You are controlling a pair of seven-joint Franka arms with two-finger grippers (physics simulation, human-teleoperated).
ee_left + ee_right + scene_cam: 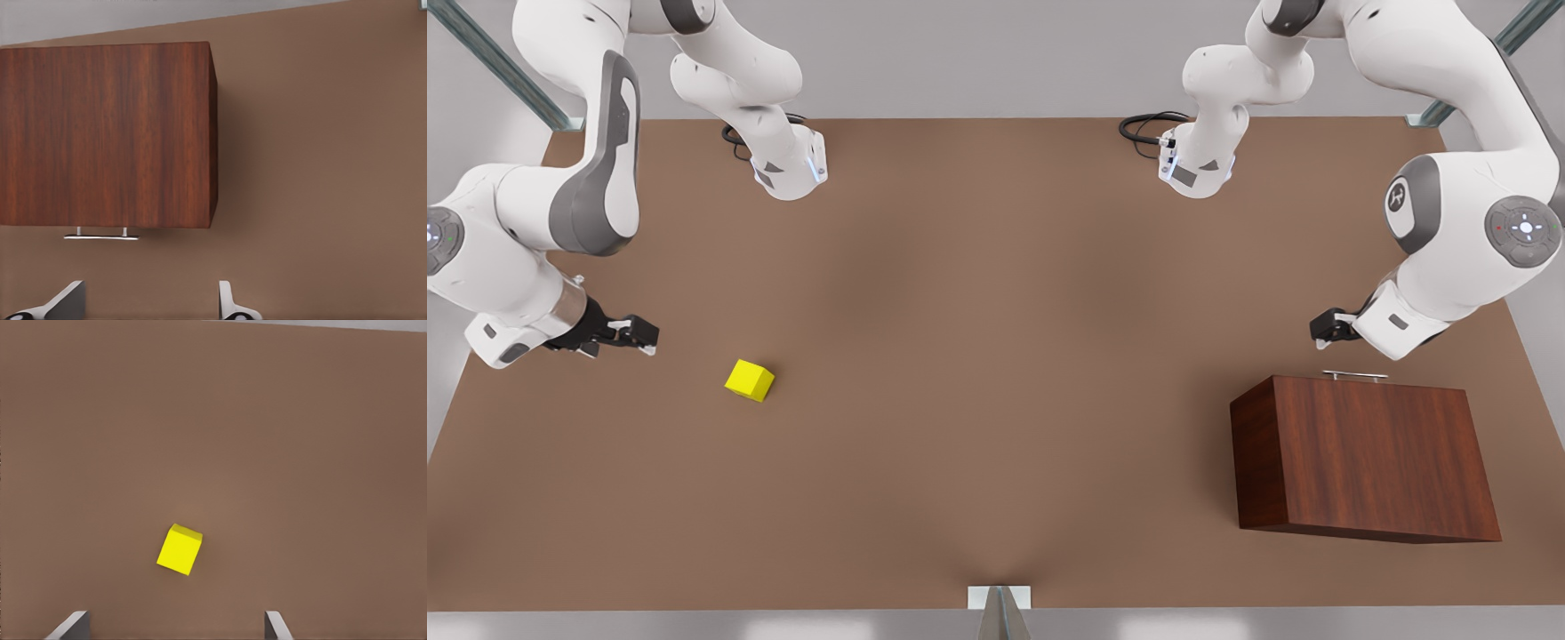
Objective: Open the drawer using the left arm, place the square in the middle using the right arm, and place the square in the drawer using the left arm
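Observation:
The wooden cabinet (1365, 462) stands at the front view's right, its drawer shut, with the silver bar handle (1354, 376) on the side facing the arm bases. My left gripper (1327, 329) hovers just behind that handle, open and holding nothing. In the left wrist view the handle (101, 236) sits under the cabinet (107, 133), a short way ahead of the left gripper (147, 308). The yellow square (749, 380) lies on the table at the front view's left. My right gripper (645, 336) is open beside it. In the right wrist view the square (179, 549) lies ahead of the right gripper (172, 628).
The brown tabletop (996, 356) stretches bare between the square and the cabinet. Both arm bases (791, 169) stand at the far edge with cables. A small metal bracket (1000, 597) sits at the near edge.

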